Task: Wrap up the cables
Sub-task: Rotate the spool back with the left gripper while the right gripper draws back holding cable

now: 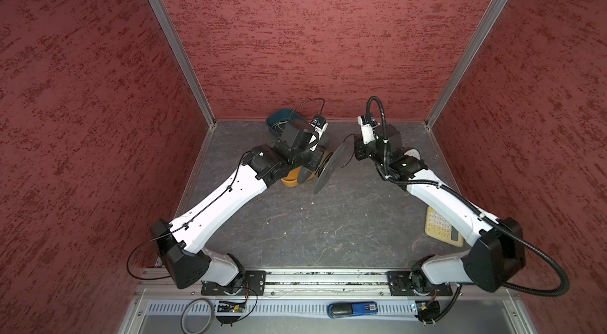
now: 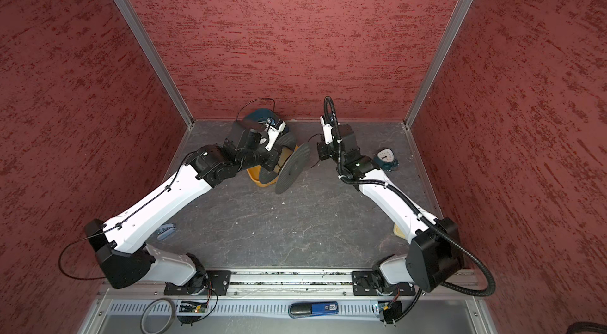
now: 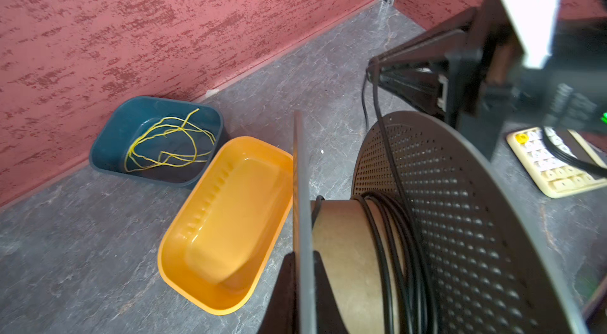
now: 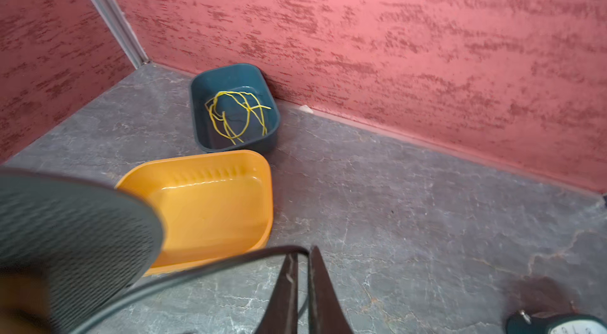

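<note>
One black spool [image 1: 328, 165] was clamped at its flange by left gripper [image 3: 302, 255]. Two trays sat nearby: yellow tray [image 3: 230, 217], blue tray [image 3: 108, 138] holding one yellow wire [image 3: 167, 132]. One calculator [image 1: 440, 227], one clock [image 2: 385, 156]. One black cord [image 3: 409, 270], several turns on spool hub, was pinched by right gripper [image 4: 302, 250].

Bin [image 3: 108, 151] holding wire [image 3: 163, 134] is sitting at worktop's [image 3: 82, 250] back edge; tray [image 3: 230, 217] is lying just before it; calculator [image 1: 440, 227] is lying near right edge.
</note>
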Available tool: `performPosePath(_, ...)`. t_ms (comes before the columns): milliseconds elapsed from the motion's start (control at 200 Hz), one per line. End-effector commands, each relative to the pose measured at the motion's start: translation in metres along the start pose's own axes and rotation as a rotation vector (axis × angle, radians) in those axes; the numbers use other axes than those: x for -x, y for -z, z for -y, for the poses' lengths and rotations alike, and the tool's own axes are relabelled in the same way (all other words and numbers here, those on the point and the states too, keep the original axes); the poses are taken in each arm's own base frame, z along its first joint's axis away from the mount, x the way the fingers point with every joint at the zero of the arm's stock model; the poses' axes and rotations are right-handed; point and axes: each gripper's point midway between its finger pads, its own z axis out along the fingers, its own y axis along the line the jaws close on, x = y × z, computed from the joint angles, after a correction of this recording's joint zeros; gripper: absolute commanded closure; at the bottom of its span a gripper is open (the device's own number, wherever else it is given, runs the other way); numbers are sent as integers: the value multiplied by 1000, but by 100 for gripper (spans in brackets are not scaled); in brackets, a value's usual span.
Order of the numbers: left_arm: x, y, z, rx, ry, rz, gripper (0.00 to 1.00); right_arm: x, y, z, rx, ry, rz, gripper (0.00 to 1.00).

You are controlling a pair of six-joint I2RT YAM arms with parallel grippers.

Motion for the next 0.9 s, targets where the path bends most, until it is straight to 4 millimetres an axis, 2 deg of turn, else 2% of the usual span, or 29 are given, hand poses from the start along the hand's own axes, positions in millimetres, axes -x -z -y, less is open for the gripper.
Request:
performPosePath(0,31,21,4,-97,80,140,100,-11,-13,-3,90,-66,0,90)
performPosePath(30,32,22,4,-118,97,148,100,-13,-14,-4,102,-77,1,90)
performPosePath(85,35,26,3,-143,113,166,100,-30,-23,-6,131,-99,-27,90)
performPosePath(286,43,40,-4,-186,154,234,100,-52,-20,-23,252,-150,-21,87)
performPosePath(301,44,41,-5,-189,158,238,100,-44,-13,-24,263,-150,3,87)
performPosePath(376,47,44,-10,-198,184,254,100,-47,-4,-30,299,-171,15,83)
performPosePath(526,52,48,-25,-184,252,285,100,-54,18,-35,333,-214,31,68)
performPosePath(646,53,49,-36,-176,304,305,100,-53,37,-42,382,-228,44,52)
performPosePath(812,57,51,-45,-192,345,326,100,-55,58,-38,362,-258,72,35)
performPosePath(897,57,49,-47,-199,352,323,100,-55,64,-35,347,-266,81,30)
